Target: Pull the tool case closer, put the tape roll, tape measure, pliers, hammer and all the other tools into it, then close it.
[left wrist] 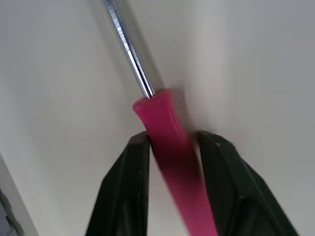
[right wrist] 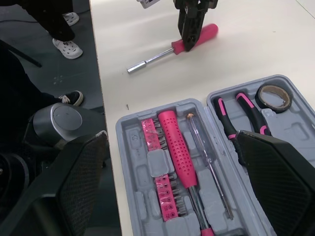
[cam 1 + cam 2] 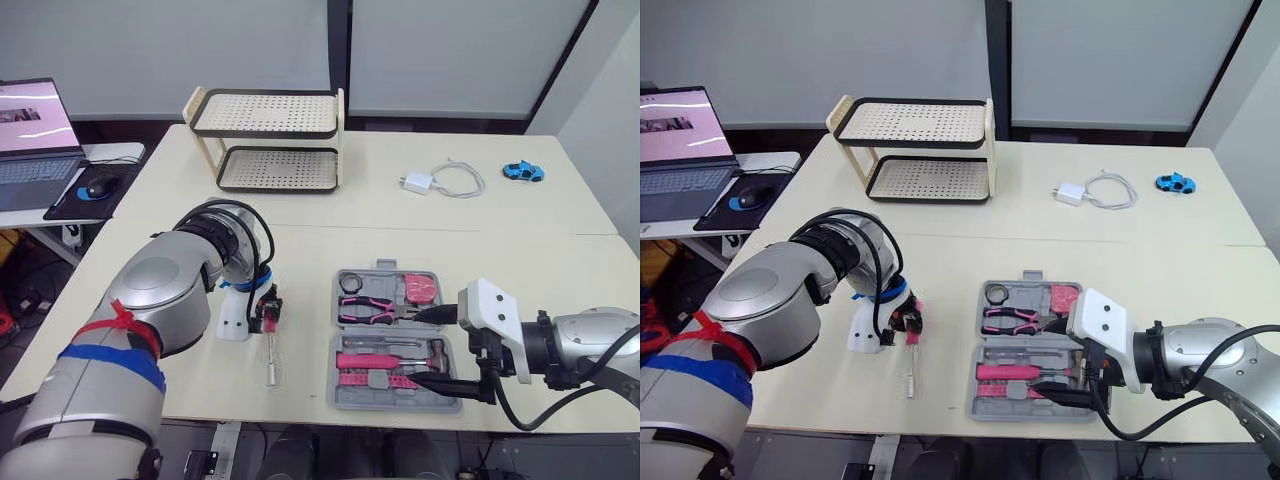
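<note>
Left gripper (image 3: 268, 312), left eye view: low on the pale table (image 3: 400, 235), clamped on the pink handle of the screwdriver (image 3: 272, 358); open tool case (image 3: 336, 392) sits beside it, at the right gripper (image 3: 440, 348).
Left wrist view: both fingers (image 1: 129, 196) press the handle's sides.
Right wrist view: right fingers (image 2: 83, 187) spread wide over the case; pliers (image 2: 231, 115), tape roll (image 2: 274, 97) already seated.
Step, I judge: picking up the screwdriver. Next: lift, carry over, lay in a free slot.
Beyond: two-tier rack (image 3: 270, 140), laptop (image 3: 35, 130).
</note>
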